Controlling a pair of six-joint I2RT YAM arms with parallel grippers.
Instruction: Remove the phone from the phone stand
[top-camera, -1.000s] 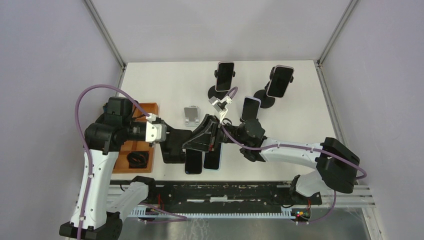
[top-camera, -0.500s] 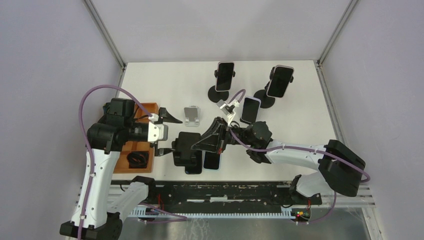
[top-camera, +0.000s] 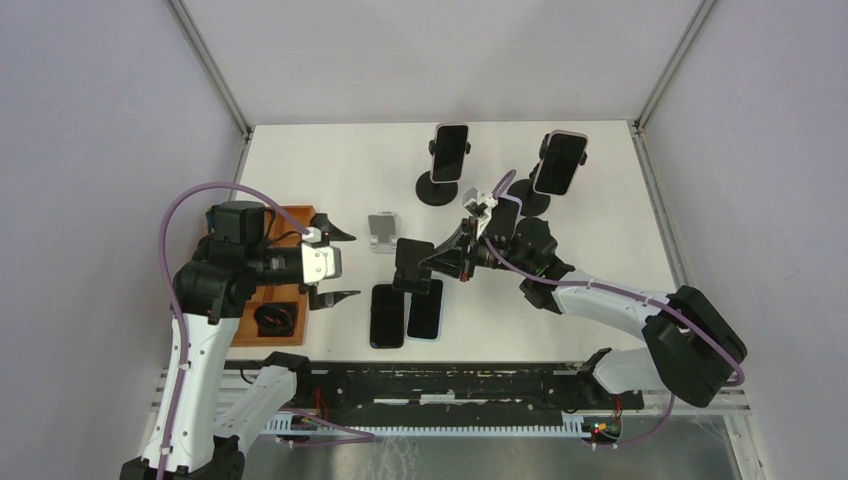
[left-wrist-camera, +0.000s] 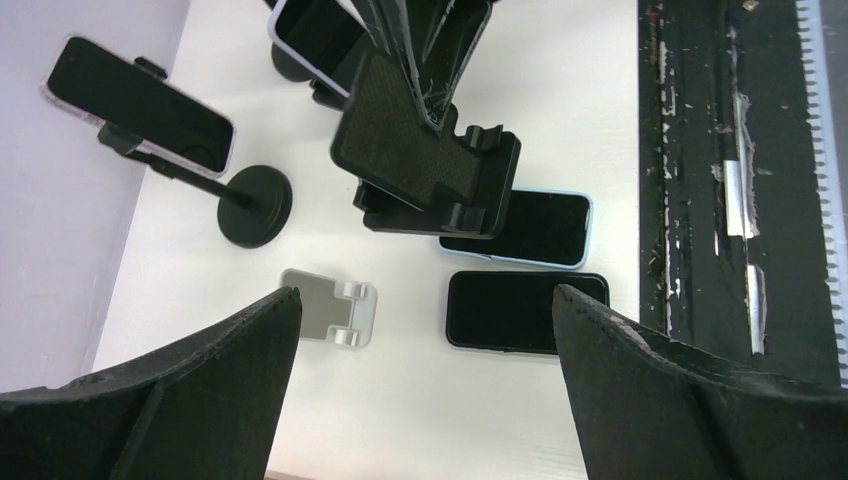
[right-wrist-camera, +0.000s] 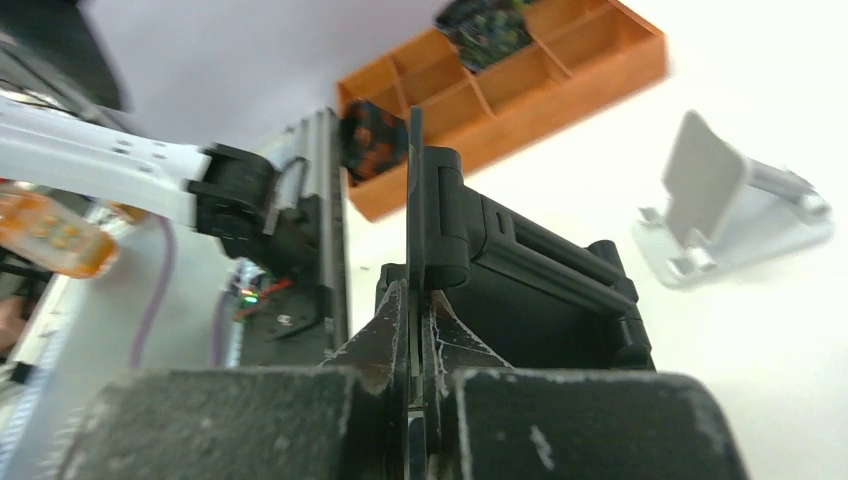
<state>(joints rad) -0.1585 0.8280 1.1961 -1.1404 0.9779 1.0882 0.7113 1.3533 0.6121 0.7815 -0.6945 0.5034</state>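
An empty black phone stand (top-camera: 410, 262) hangs tilted above the table, and my right gripper (top-camera: 437, 263) is shut on its thin plate. The right wrist view shows that plate (right-wrist-camera: 414, 200) clamped edge-on between the two fingers of the right gripper (right-wrist-camera: 413, 300). Two phones lie flat below it, a black one (top-camera: 386, 316) and a light-blue-cased one (top-camera: 425, 309). My left gripper (top-camera: 337, 265) stands wide open to the left of the stand, with nothing between its fingers. From the left wrist view, the stand (left-wrist-camera: 425, 165) and both flat phones (left-wrist-camera: 525, 311) (left-wrist-camera: 530, 228) show beyond the left gripper (left-wrist-camera: 425, 293).
A small silver stand (top-camera: 381, 231) sits behind the flat phones. Two phones stand on black round-based holders (top-camera: 449, 152) (top-camera: 559, 164) at the back, and a third phone (top-camera: 505, 214) is partly hidden by the right arm. A wooden compartment tray (top-camera: 283, 296) lies at the left.
The left gripper opened, let go of the black stand and drew back left. The right gripper shut on the stand and carried it down and to the back right.
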